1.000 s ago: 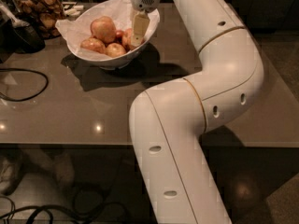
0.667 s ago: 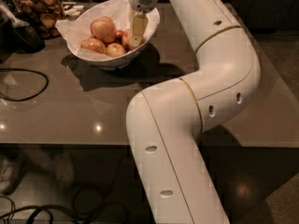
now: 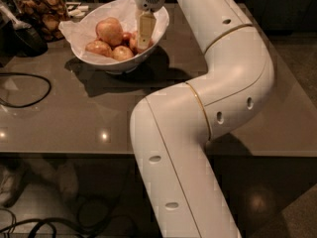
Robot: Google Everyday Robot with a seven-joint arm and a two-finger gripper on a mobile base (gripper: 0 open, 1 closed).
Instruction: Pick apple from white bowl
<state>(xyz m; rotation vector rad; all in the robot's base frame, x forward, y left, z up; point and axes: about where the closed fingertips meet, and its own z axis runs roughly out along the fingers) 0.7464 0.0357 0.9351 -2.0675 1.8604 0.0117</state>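
The round pinkish-red apple with orange-yellow patches lies at the right-hand side of the deep glossy white bowl, beside the other apples on crumpled white paper. The cream-coloured pincer hangs down inside the bowl right at it, hardly shifted from a second ago. So I judge the grab is under way and the lift out of the white bowl not yet begun. The pincer covers much of that apple, and I cannot tell whether it is spread or already pinching the fruit.
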